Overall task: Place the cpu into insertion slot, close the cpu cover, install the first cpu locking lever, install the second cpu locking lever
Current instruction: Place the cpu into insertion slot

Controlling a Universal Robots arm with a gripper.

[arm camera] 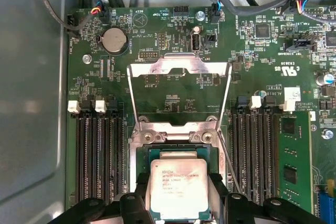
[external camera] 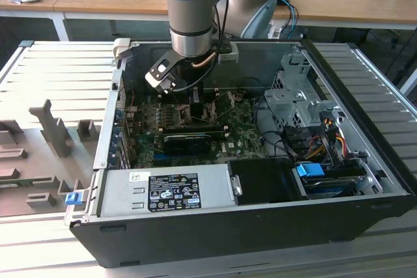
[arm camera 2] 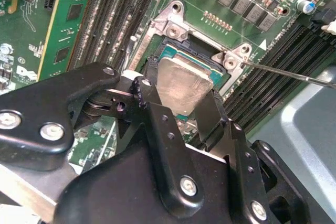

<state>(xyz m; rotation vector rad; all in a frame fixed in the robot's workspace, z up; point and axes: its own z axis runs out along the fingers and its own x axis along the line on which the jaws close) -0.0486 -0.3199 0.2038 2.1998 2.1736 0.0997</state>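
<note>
1. Jaws clamped on the chip, pressing its two opposite edges in both wrist views.
2. Chip held level right over the socket on the green board; seated or just above, cannot tell.
3. Cover swung open, away from the socket, hinged at its edge.
4. Thin lever unlatched, running past the socket's corner.
5. Arm reaching down into the open computer case on the slatted surface.

Hidden from you
Second wrist view: the fingers gripping the cpu mask two of its edges, and it hides most of the insertion slot. Exterior view: the arm at 12 o'clock blocks both.
</note>
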